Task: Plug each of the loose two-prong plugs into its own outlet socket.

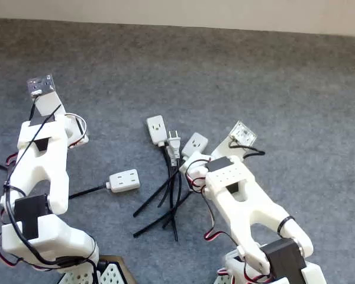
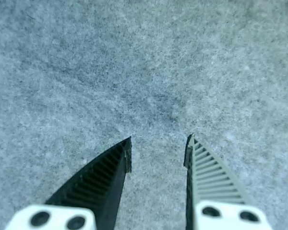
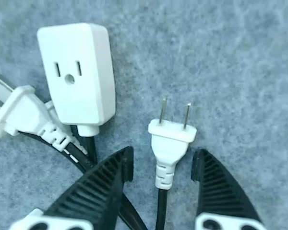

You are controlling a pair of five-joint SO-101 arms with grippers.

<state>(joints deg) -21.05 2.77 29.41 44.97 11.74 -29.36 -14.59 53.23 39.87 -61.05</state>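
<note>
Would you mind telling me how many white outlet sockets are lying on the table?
3. The lone socket lies by the left arm; the middle socket beside a plug; the third socket against the right arm, partly covered.

Overhead down; right wrist near plug

Nothing to read here: the outlet socket face and the two-prong plug look blank, though any moulded marks may be too faint to tell.
</note>
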